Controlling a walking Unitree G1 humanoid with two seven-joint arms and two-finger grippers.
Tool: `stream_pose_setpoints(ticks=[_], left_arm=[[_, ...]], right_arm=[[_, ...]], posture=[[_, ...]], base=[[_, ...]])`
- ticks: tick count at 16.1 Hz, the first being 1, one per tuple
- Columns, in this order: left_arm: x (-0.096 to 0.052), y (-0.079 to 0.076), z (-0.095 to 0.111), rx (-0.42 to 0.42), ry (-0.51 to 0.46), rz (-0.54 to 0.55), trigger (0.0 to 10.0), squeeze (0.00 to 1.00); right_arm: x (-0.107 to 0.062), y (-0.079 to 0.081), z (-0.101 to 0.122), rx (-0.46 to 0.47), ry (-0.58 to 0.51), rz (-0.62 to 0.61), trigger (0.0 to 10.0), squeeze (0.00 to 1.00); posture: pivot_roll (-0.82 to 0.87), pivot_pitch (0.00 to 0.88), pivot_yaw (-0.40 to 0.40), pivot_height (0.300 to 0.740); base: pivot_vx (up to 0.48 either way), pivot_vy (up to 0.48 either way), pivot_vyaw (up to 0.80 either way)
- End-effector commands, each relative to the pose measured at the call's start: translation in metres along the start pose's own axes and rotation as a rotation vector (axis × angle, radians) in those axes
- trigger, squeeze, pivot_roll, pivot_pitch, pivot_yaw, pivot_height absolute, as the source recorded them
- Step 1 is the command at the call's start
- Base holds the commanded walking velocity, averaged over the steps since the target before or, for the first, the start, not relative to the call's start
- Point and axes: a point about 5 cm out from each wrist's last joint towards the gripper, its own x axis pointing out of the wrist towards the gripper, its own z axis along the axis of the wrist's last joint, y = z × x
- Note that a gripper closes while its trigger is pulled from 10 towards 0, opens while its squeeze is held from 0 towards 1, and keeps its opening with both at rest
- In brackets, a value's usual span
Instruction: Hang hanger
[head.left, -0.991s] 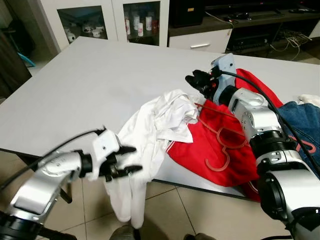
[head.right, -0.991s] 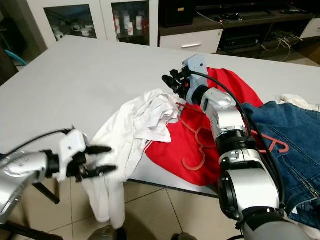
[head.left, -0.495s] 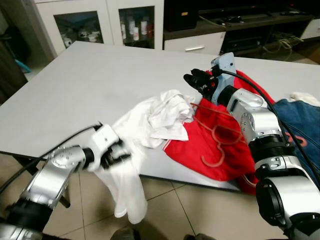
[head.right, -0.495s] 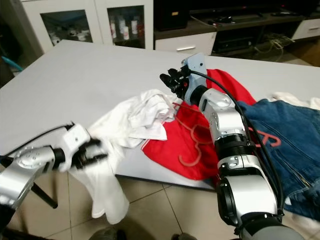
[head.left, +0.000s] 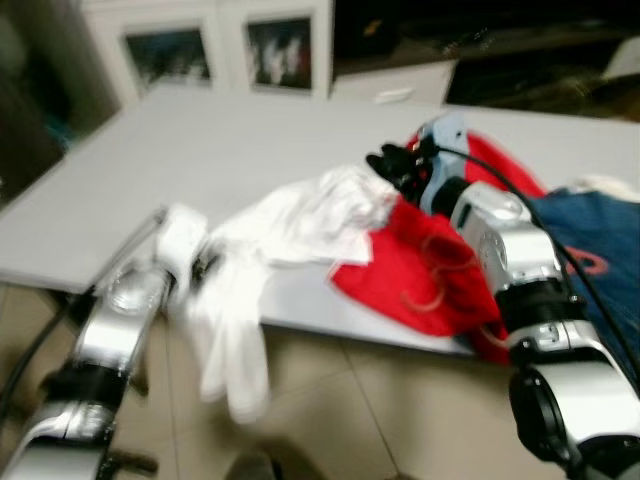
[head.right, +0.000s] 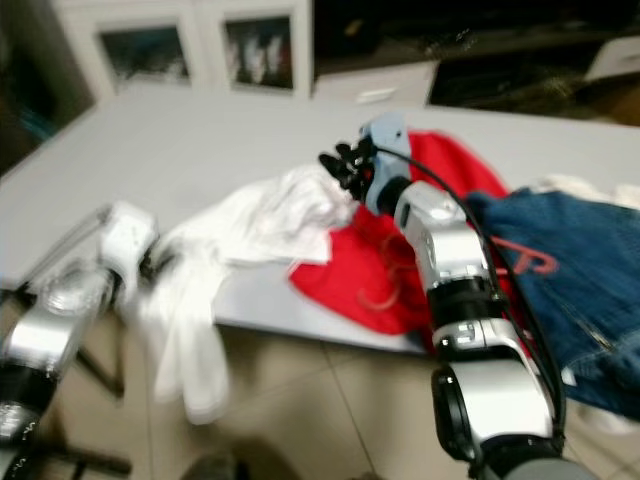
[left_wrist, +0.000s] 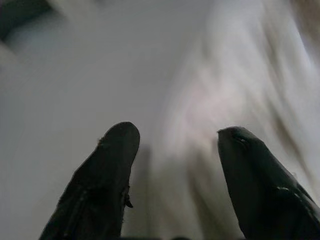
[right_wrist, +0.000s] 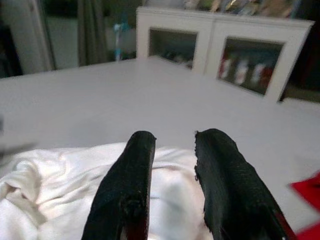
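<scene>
Blur softens both head views. Centre frame, a white garment (head.left: 300, 215) lies on the grey table (head.left: 200, 160), one end spilling over the near edge and hanging toward the tiled floor (head.left: 380, 400). Right of it is a red garment (head.left: 430, 265), and on that rests the reddish hanger (head.left: 440, 285), its outline faint in the blur. A blue denim piece (head.right: 570, 290) fills the right edge of the frame.

At lower left, the left pincer (left_wrist: 175, 145) sits at the table's near edge by the hanging white cloth; its wrist view shows the fingers (left_wrist: 112, 155) spread wide with pale fabric beyond them and nothing gripped.

At centre right, the right pincer (head.left: 385, 165) hovers over the upper end of the white garment, beside the red one. Its wrist view shows the fingers (right_wrist: 132, 165) a narrow gap apart, empty, with white cabinets (right_wrist: 220, 45) past the table's far side.
</scene>
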Motion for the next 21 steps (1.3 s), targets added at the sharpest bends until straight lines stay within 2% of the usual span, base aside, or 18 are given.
stream_pose_setpoints(ticks=[1,3,4,6,7,8,9,11,13,15,16,21], left_arm=[[0.002,0.014,0.036,-0.042,-0.186,0.085,10.0,0.0],[-0.001,0.017,0.071,-0.152,-0.401,0.108,10.0,0.0],[-0.003,0.018,0.079,-0.178,-0.46,0.107,10.0,0.0],[-0.01,0.015,0.084,-0.167,-0.547,0.107,10.0,0.0],[-0.012,0.015,0.084,-0.175,-0.557,0.111,10.0,0.0],[-0.018,0.013,0.082,-0.2,-0.575,0.122,10.0,0.0],[-0.021,0.009,0.078,-0.205,-0.568,0.125,10.0,0.0],[-0.032,-0.007,0.065,-0.214,-0.529,0.098,10.0,0.0],[-0.047,-0.021,0.053,-0.217,-0.5,0.065,10.0,0.0],[-0.071,-0.041,0.045,-0.166,-0.49,0.012,10.0,0.0],[-0.08,-0.046,0.048,-0.155,-0.504,0.011,10.0,0.0],[-0.096,-0.068,0.053,-0.187,-0.502,0.005,10.0,0.0]], right_arm=[[0.002,0.003,0.001,-0.018,0.005,0.004,10.0,0.0],[0.004,0.008,0.0,-0.028,0.001,0.005,10.0,0.0],[0.004,0.009,-0.001,-0.041,-0.003,-0.003,10.0,0.0],[0.002,0.007,0.003,-0.09,-0.068,-0.08,10.0,0.0],[0.001,0.007,0.005,-0.11,-0.091,-0.097,10.0,0.0],[-0.004,0.008,0.01,-0.166,-0.161,-0.145,10.0,0.0],[-0.008,0.009,0.011,-0.155,-0.196,-0.168,10.0,0.0],[-0.019,0.021,0.007,-0.225,-0.226,-0.168,10.0,0.0],[-0.034,0.028,0.001,-0.219,-0.259,-0.162,10.0,0.0],[-0.062,0.042,-0.012,-0.254,-0.29,-0.14,10.0,0.0],[-0.074,0.048,-0.015,-0.271,-0.305,-0.148,10.0,0.0],[-0.099,0.06,-0.019,-0.283,-0.32,-0.244,10.0,0.0]], posture=[[0.0,0.0,0.027,0.74],[0.0,0.0,0.028,0.74],[0.0,0.0,0.028,0.74],[0.0,0.0,0.028,0.74],[0.0,0.0,0.028,0.74],[0.0,0.0,0.026,0.74],[0.0,0.0,0.025,0.74],[0.01,0.0,0.024,0.74],[0.01,0.0,0.023,0.74],[0.01,0.002,0.023,0.74],[0.01,0.005,0.022,0.74],[-0.01,0.004,0.044,0.74]], base=[[0.0,0.0,0.0],[0.0,0.0,0.0],[0.0,0.0,0.0],[0.0,0.0,0.0],[0.0,0.0,0.0],[0.0,0.0,0.0],[0.0,0.0,0.0],[0.0,0.0,0.0],[0.0,0.0,0.0],[0.0,0.0,0.0],[0.0,0.0,0.0],[0.0,0.0,0.0]])
